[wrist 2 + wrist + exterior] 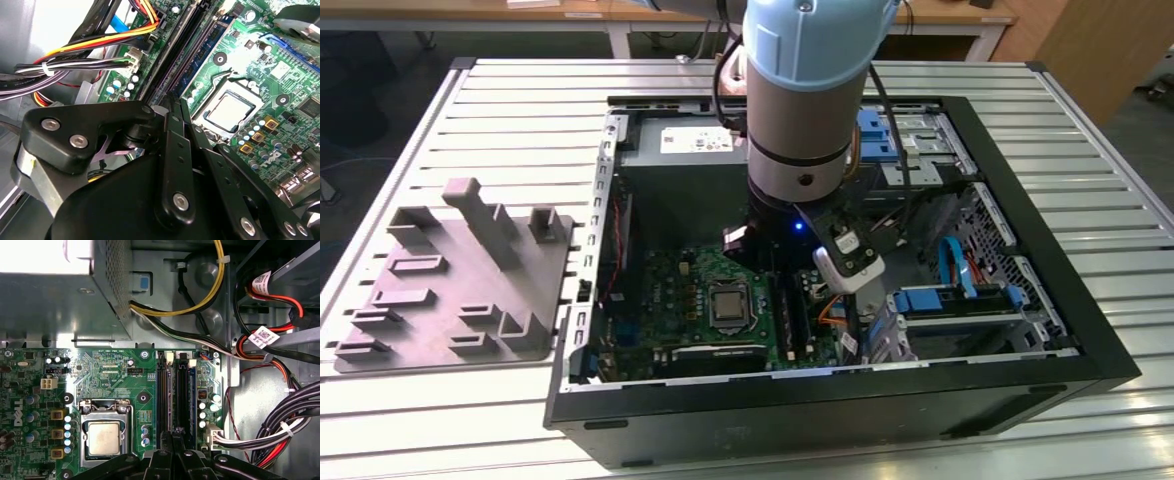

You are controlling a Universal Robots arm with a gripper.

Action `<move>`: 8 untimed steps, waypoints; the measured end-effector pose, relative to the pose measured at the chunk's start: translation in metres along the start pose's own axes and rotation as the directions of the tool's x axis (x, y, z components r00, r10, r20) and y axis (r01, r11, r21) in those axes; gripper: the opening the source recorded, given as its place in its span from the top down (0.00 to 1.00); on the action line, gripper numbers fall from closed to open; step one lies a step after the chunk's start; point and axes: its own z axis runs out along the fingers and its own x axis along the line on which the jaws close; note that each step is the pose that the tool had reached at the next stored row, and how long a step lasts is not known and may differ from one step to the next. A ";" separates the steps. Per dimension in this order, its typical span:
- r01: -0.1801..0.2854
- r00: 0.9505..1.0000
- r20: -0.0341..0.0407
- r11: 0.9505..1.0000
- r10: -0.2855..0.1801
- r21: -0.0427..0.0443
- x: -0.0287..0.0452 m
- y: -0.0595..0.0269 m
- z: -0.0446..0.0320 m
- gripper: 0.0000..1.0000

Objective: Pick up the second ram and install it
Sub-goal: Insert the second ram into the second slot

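Observation:
My gripper reaches down into the open computer case, over the black memory slots of the green motherboard. In both wrist views its two black fingers stand pressed together at the middle of the slots' length. A thin dark strip, the second ram seen edge-on, runs out from between the fingertips in line with a slot. How deep it sits in the slot is hidden. The gripper is beside the processor socket.
Cable bundles hang close to the slots on the drive-bay side. The power supply box lies beyond the slots' far end. A grey holder fixture stands on the slatted table at the exterior view's left.

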 end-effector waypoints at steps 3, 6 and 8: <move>0.001 1.000 0.000 1.000 -0.001 0.000 0.0000 0.0000 0.0000 0.88; 0.001 1.000 0.000 1.000 -0.001 -0.004 -0.0001 0.0000 -0.0001 0.88; 0.001 1.000 0.000 1.000 -0.001 -0.006 -0.0005 0.0001 0.0001 0.88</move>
